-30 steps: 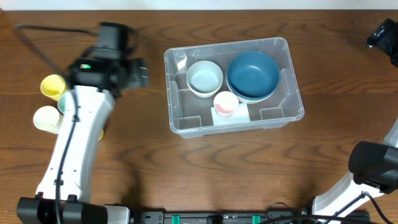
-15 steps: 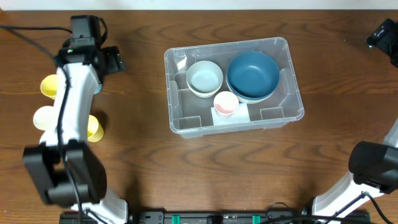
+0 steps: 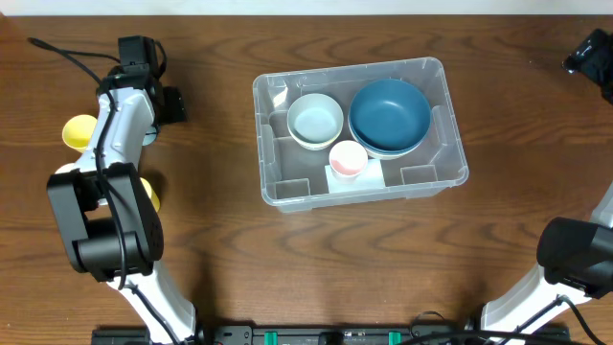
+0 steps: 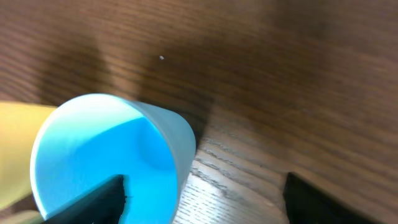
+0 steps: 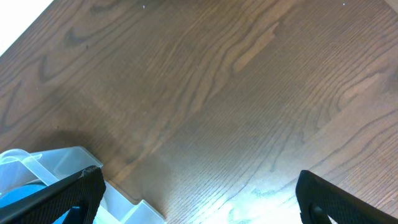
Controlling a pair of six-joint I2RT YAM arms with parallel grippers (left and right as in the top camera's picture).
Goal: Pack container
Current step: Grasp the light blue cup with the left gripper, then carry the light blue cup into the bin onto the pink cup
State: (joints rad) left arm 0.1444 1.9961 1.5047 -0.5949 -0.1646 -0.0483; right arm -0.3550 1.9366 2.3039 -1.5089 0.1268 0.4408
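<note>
The clear container (image 3: 450, 163) stands at the table's middle right, with a white label (image 3: 369, 178) under it. It holds a cream bowl (image 3: 315, 121), a dark blue bowl (image 3: 389, 116) and a small pink cup (image 3: 348, 158). My left arm (image 3: 123, 110) reaches to the far left by the loose cups. In the left wrist view my left gripper (image 4: 205, 205) is open around the wall of a light blue cup (image 4: 93, 149), one finger (image 4: 102, 199) inside and the other outside. My right gripper (image 5: 199, 199) is open and empty above bare table at the far right, with the container's corner (image 5: 37, 180) below it.
A yellow cup (image 3: 77, 131) lies at the left edge. Another yellow cup (image 3: 147, 196) and a pale cup (image 3: 65, 174) show partly behind my left arm. My right arm's base (image 3: 575, 254) is at the lower right.
My left arm has swung from left of the container to the far left and come down over the cups. The container, its contents and the right arm have not moved.
</note>
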